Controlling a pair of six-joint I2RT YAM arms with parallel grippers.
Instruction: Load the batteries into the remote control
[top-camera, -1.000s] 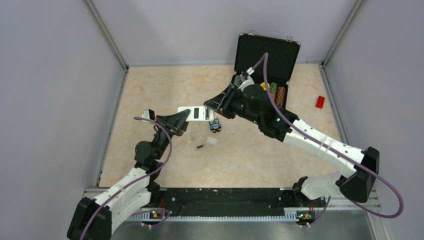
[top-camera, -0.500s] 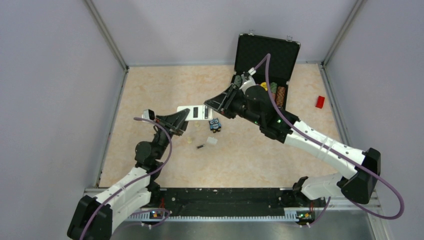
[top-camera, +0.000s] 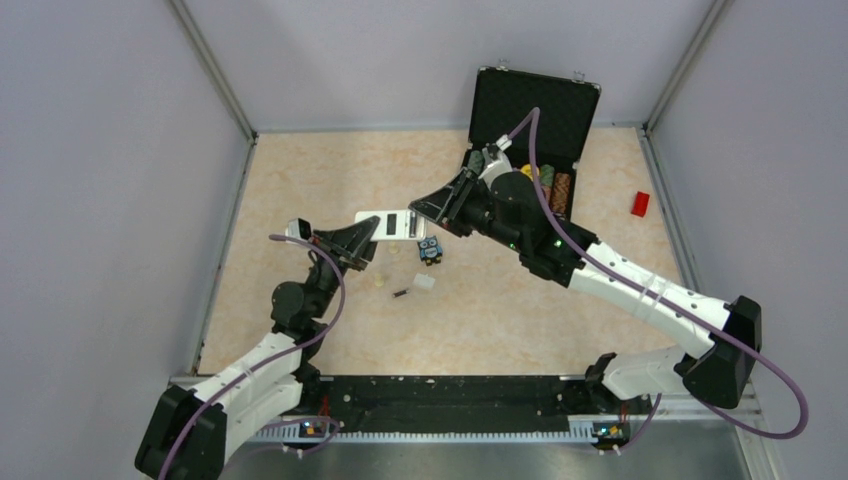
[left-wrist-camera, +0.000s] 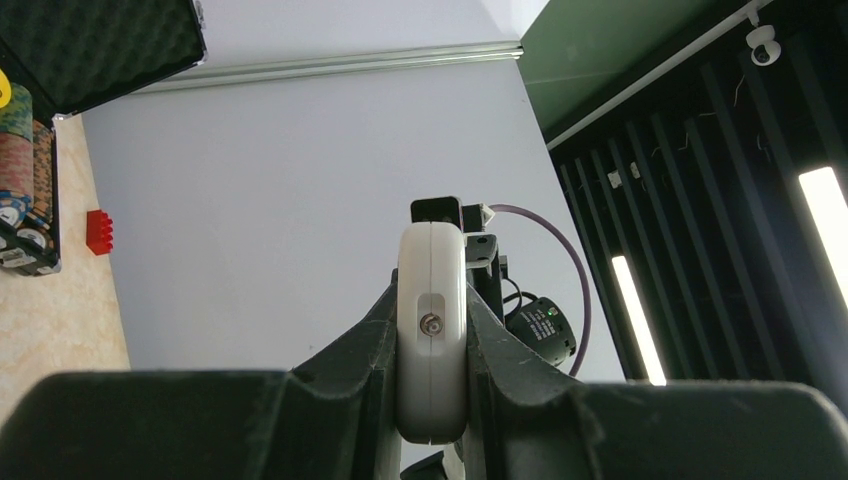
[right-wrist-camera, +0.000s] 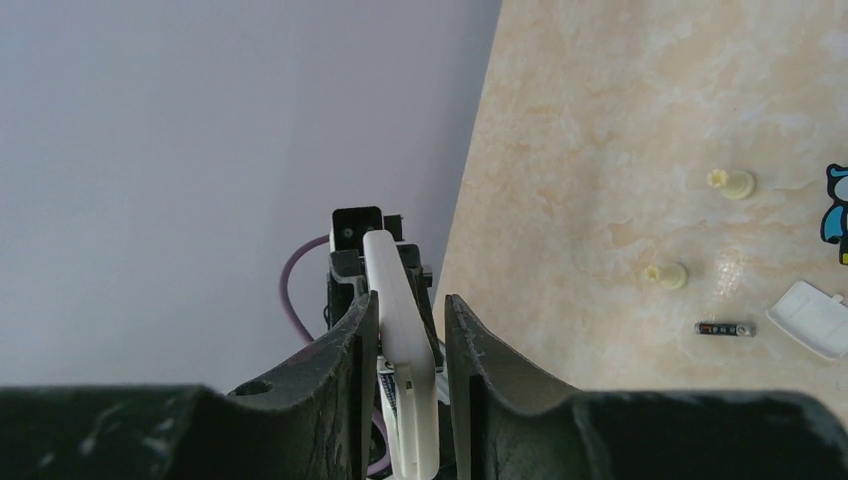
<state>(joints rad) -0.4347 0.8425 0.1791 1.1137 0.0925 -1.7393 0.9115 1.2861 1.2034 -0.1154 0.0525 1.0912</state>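
remote control (top-camera: 388, 226): aloft, bridging both grippers
left gripper (left-wrist-camera: 432, 310): clamped tight on one end
right gripper (right-wrist-camera: 405, 315): straddles other end, grip unclear
risk: loose end slips, remote tilts or drops
battery (right-wrist-camera: 725, 328): on desk (top-camera: 500, 310) below grippers

No legible txt anywhere. Print on remote (right-wrist-camera: 398, 320) label & battery (right-wrist-camera: 724, 328) is too small to read.

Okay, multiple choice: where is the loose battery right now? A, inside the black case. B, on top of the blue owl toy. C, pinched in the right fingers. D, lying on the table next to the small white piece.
D: the battery lies flat on the table, right beside the small white piece and apart from the remote control.
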